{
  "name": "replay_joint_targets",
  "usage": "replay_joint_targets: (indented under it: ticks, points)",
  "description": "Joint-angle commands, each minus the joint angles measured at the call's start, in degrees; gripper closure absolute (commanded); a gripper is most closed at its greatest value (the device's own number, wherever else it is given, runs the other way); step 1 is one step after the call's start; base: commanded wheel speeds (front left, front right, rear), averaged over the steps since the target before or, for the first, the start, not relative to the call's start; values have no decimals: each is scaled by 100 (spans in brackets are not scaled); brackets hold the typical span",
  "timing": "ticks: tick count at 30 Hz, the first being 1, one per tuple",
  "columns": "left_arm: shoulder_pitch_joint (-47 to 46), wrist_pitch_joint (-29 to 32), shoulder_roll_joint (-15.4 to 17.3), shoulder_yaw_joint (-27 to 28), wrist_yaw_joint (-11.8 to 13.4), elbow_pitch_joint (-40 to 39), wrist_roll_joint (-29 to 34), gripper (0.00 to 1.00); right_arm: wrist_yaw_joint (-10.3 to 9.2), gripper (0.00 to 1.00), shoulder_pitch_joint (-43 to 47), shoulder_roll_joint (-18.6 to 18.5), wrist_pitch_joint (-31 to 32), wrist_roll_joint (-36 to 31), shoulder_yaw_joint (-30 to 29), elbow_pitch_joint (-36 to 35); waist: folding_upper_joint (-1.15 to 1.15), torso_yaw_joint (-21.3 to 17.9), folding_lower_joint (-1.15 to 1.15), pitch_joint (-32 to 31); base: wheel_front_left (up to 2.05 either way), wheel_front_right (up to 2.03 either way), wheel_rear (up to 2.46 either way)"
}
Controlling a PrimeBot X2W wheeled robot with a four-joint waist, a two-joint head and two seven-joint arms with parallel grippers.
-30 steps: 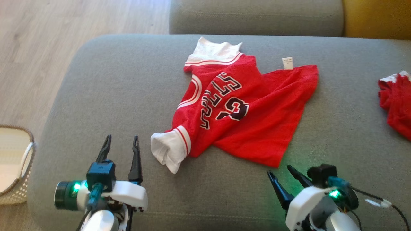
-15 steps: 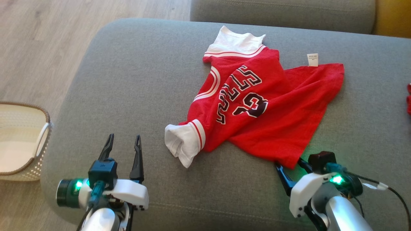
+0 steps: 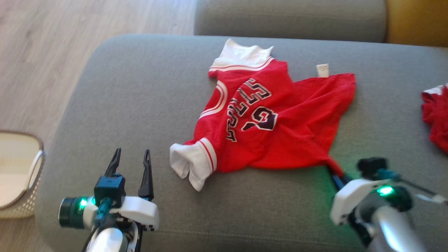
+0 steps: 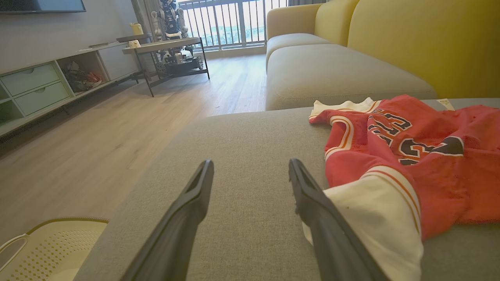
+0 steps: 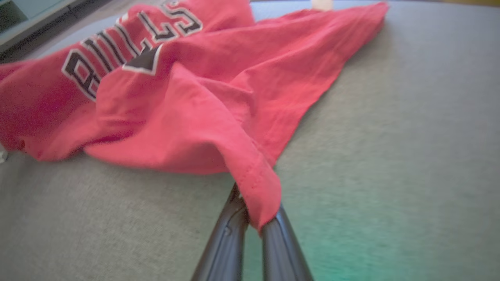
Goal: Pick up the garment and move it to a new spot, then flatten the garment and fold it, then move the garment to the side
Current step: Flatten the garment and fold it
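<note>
The garment (image 3: 273, 119) is a red jersey with white sleeves and black lettering, lying crumpled on the grey sofa seat (image 3: 140, 105). My right gripper (image 3: 336, 171) is shut on the garment's near right hem corner; in the right wrist view the red cloth (image 5: 187, 117) is pinched between the two dark fingers (image 5: 230, 230) and drapes over them. My left gripper (image 3: 131, 157) stands open over bare cushion, left of the white sleeve (image 3: 190, 164). The left wrist view shows that sleeve (image 4: 375, 210) beside the right finger (image 4: 312, 203), nothing between the fingers.
A second red and white cloth (image 3: 435, 115) lies at the seat's right edge. A cream perforated basket (image 3: 19, 175) stands on the wood floor at the left. Another grey cushion (image 3: 290, 17) sits behind, a yellow backrest (image 3: 416, 21) at far right.
My right gripper reached the hem corner and shut on it, drawing that corner to the right into a point. The head camera shifted. The left gripper stayed put and open.
</note>
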Motion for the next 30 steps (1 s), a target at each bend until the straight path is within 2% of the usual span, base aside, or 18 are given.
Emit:
replay_joint_targets:
  ticks: [1,8,16,17,18,23,27,30]
  points:
    - [-151,-70,36,274,-16,-143,34,0,-2,100,-136,-120,63,53,-65,-271,0,-140,0,-136,0,0,0]
    - [-9,-70,-37,343,-80,-86,70,0,-2,100,280,-349,1046,-160,-1130,-1101,0,-436,0,-328,0,0,0]
    - [0,-70,-167,378,-174,-16,148,0,-2,100,745,-115,2043,-951,-2189,-2195,0,-573,0,-332,0,0,0]
    - [-5,-70,-182,380,-186,-8,160,0,-2,92,763,-68,2061,-1016,-2226,-2304,0,-577,0,-326,0,0,0]
    - [-10,-70,-194,382,-199,2,170,0,-2,0,780,-29,2066,-1063,-2244,-2387,0,-579,0,-320,0,0,0]
    - [-33,-70,-234,407,-265,72,209,0,-2,0,824,71,2064,-1128,-2187,-2614,0,-583,0,-297,0,0,0]
    - [-36,-70,-246,440,-306,122,230,0,-2,0,758,88,1698,-1121,-2135,-2857,0,-599,0,-301,0,0,0]
    - [-47,-70,-290,481,-351,166,220,0,-2,0,793,91,1097,-621,-1515,-3035,0,-656,0,-305,0,0,0]
